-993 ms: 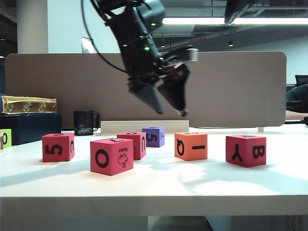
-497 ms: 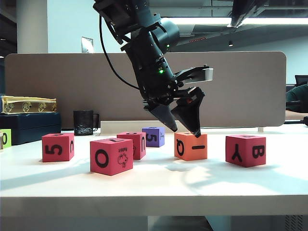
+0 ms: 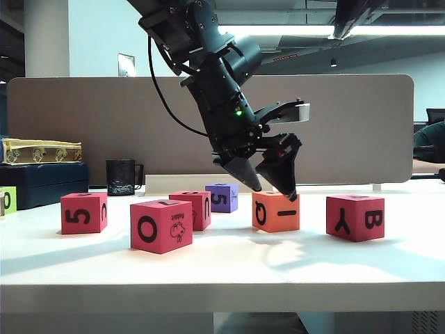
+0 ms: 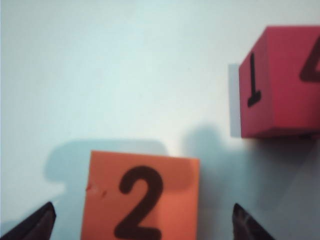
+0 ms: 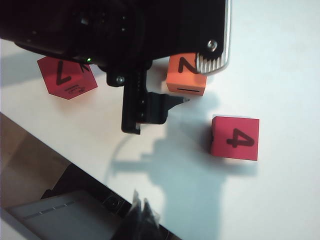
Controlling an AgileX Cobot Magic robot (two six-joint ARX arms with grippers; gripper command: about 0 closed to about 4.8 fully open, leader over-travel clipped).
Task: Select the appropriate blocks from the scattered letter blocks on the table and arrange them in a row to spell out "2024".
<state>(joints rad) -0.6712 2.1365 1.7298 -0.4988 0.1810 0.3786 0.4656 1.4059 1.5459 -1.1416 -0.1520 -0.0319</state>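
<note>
While the orange cube (image 3: 276, 211) serves as landmark on the counter (image 3: 222, 268):
Left tool (image 3: 267, 188): held just above the orange cube, jaws spread wide, nothing gripped.
Right tool (image 5: 140, 212): seen blurred well off the cube; jaws shut, nothing gripped.
Red cube (image 3: 355, 217): placed right of the orange cube, apart.

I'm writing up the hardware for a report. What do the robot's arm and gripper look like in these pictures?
The left arm is glossy black with chunky joints, a small green light and a black cable looping beside it. A silver ridged part juts from its wrist. The left gripper has two black fingers tapering to points. Of the right gripper, only blurred dark tips show.
</note>
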